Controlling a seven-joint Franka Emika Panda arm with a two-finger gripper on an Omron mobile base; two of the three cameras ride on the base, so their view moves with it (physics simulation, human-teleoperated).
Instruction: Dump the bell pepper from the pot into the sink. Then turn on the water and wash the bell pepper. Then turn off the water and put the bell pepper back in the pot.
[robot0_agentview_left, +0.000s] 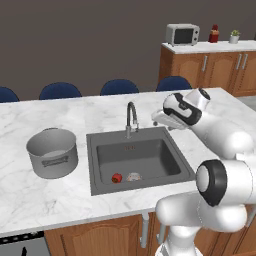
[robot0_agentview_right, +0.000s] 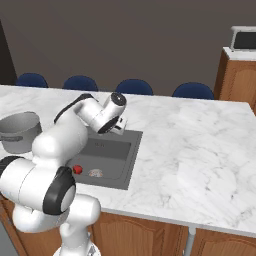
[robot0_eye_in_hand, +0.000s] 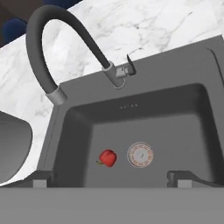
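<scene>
Red and small, the pepper lies on the floor of the sink, just left of the pale round drain as the hand view has it, close to it but not touching. In the left base view the pepper sits near the front wall of the basin, with the drain to its right.

The gripper hangs above the sink with its jaws spread wide and nothing between them; its two dark fingertips stand far apart at the bottom of the hand view, and the pepper lies below and between them, nearer the left one, well apart from both. In the left base view the gripper is over the sink's back right corner, to the right of the faucet.

The dark faucet arches over the back rim of the sink, its small lever beside its base. No stream runs from the spout.

The grey pot stands upright on the marble bench, left of the sink and apart from it; what can be seen of its inside holds nothing.

Blue chairs line the far side of the bench. A microwave sits on a wooden cabinet further back.
</scene>
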